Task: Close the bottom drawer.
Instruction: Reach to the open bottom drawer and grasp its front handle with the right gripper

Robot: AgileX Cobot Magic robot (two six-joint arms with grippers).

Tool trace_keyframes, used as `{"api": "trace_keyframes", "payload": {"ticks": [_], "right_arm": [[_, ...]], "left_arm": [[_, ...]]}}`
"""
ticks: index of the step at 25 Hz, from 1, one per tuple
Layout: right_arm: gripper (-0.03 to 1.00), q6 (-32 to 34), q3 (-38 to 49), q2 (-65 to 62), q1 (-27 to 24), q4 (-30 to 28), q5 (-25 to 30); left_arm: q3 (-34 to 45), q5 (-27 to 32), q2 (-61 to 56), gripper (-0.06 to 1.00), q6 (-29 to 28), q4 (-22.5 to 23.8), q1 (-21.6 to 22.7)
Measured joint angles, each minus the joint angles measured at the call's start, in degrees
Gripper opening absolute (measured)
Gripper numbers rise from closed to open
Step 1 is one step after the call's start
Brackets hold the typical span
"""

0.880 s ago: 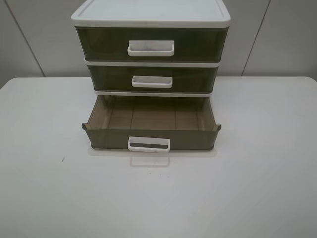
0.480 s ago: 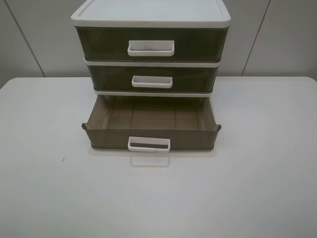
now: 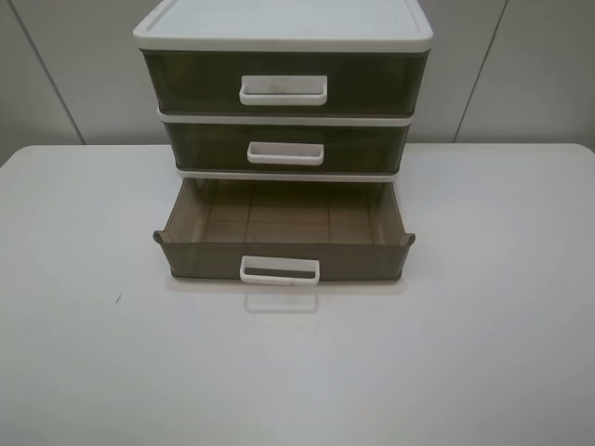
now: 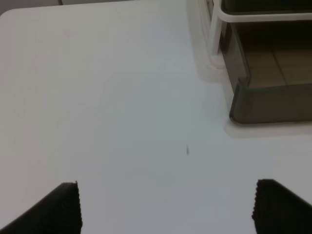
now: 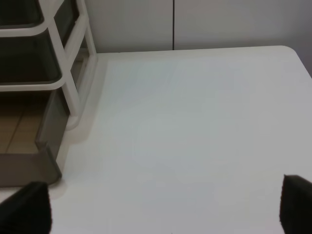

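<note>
At table middle, under cabinet: bottom drawer sticks out, empty, white handle facing robot. Left pincer + right pincer both wide open, holding nothing, one each side of drawer, not touching. Best way: push flat on front, mid, straight back, no twist. Lots of bare table both sides. Watch drawer's front corners.
</note>
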Motion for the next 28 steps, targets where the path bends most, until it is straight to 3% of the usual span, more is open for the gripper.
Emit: {"api": "trace_keyframes", "payload": {"ticks": [7,12,18,23,28], "right_arm": [[0.82,0.0,-0.1,0.9,1.5,0.4,0.0],[0.82,0.0,-5.5,11.3,3.4,4.5,-0.1],[0.82,0.0,-13.2,23.4,4.0,3.7,-4.4],[0.82,0.0,-13.9,29.2,4.0,3.7,-5.6],[0.82,0.0,-13.2,33.8,4.0,7.7,-6.4]], "left_arm": [[0.0,0.0,0.0,0.72,0.0,0.0,0.0],[0.0,0.0,0.0,0.72,0.0,0.0,0.0],[0.0,0.0,0.0,0.72,0.0,0.0,0.0],[0.0,0.0,0.0,0.72,0.0,0.0,0.0],[0.0,0.0,0.0,0.72,0.0,0.0,0.0]]}}
